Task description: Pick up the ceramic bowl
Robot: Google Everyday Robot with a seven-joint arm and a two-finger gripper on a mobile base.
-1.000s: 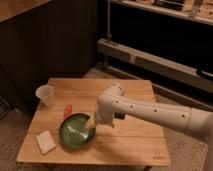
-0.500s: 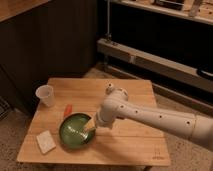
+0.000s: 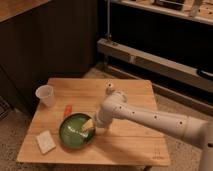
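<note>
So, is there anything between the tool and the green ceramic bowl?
Nothing visible does: the tool sits at the right rim of the wide, glossy green ceramic bowl. The translucent white plastic cup stands apart, to the left.

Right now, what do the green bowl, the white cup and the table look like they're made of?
Green bowl: likely glazed ceramic; glossy, with light glinting inside and a darker rim.
White cup: probably thin plastic; pale and slightly translucent.
Table: looks like wood, matte, warm tan with faint board lines.
The claw sits at the bowl's right rim.
</note>
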